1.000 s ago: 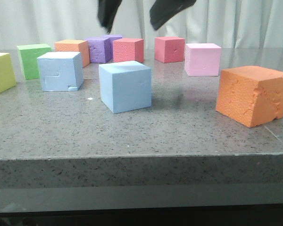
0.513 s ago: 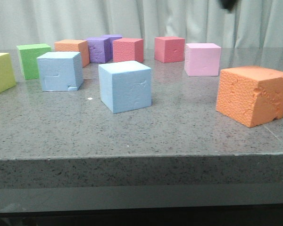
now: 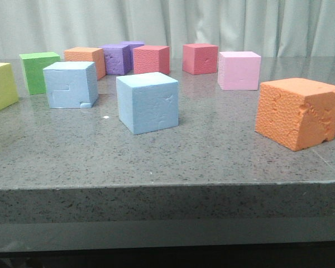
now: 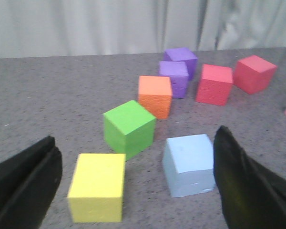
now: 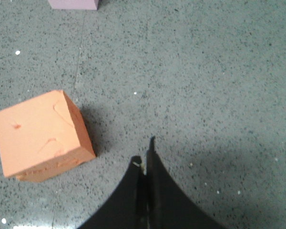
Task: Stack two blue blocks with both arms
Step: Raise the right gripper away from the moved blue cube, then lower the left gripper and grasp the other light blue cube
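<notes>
Two pale blue blocks stand apart on the grey table. One (image 3: 148, 102) is near the middle front. The other (image 3: 71, 84) is further back and to the left, with seam lines on its face; it also shows in the left wrist view (image 4: 189, 163). My left gripper (image 4: 138, 183) is open wide and empty, above the table, with the blue block just inside its right finger (image 4: 245, 183). My right gripper (image 5: 144, 155) is shut and empty above bare table, beside the big orange block (image 5: 40, 135). Neither gripper shows in the front view.
A yellow block (image 3: 1, 86) and green block (image 3: 39, 71) stand at the left. Orange (image 3: 86, 57), two purple (image 3: 118, 58), two red (image 3: 152, 58) and a pink block (image 3: 239, 70) line the back. The big orange block (image 3: 298, 113) stands at the front right.
The two dark fingers at the top of the front view have moved out of frame. The blocks have not moved.
</notes>
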`<state>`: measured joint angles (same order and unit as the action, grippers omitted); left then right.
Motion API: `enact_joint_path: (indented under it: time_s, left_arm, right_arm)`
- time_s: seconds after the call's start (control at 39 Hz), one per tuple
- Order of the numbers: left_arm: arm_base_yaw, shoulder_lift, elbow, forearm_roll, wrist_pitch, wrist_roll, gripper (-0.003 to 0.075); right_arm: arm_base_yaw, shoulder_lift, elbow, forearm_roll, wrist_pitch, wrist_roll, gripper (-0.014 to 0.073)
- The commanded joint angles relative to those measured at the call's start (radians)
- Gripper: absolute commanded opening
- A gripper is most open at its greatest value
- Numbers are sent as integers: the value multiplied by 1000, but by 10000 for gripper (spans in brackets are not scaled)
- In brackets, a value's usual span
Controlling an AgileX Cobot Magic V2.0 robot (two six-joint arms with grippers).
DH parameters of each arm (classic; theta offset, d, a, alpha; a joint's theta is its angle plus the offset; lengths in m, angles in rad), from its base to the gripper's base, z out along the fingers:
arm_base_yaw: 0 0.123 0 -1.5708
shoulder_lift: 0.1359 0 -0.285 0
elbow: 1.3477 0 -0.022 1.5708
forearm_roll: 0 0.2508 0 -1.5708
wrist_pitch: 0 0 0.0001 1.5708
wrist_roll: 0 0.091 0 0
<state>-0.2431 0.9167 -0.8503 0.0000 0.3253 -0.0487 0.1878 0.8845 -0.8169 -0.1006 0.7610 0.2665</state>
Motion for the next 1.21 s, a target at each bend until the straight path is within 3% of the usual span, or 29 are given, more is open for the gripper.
enact_joint_path:
  time_s: [0.0, 0.15, 0.69, 1.18]
  left_arm:
    - [-101, 113, -111, 15, -49, 3, 616]
    - [-188, 320, -272, 20, 69, -12, 616]
    - [-178, 731, -664, 91, 470, -290, 616]
    - [-178, 813, -683, 86, 473, -294, 603]
  right_arm:
    - [-8, -35, -5, -20, -57, 0, -60]
    - [-8, -37, -4, -20, -51, 0, -60]
    - [-8, -37, -4, -20, -51, 0, -60]
    - [-8, -37, -4, -20, -49, 0, -60]
